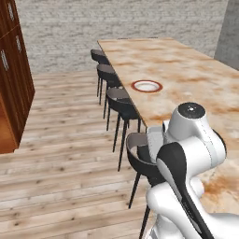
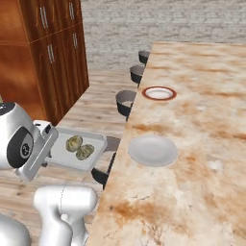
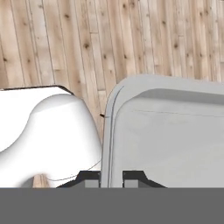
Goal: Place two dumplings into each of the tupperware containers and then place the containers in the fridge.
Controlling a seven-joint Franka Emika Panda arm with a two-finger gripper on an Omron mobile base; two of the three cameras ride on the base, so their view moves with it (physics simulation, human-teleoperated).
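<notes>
A pale grey tupperware container hangs level above the wooden floor, left of the counter edge. Two greenish-tan dumplings lie side by side in it. My gripper is shut on the container's left rim. In the hand view the container fills the right side, and its rim runs down between the two dark fingertips of my gripper. The fridge is out of view.
A marbled counter runs along the right, with a plain white plate and a red-rimmed dish on it. Black stools line its left edge. Reddish wooden cabinets stand at the left across open floor.
</notes>
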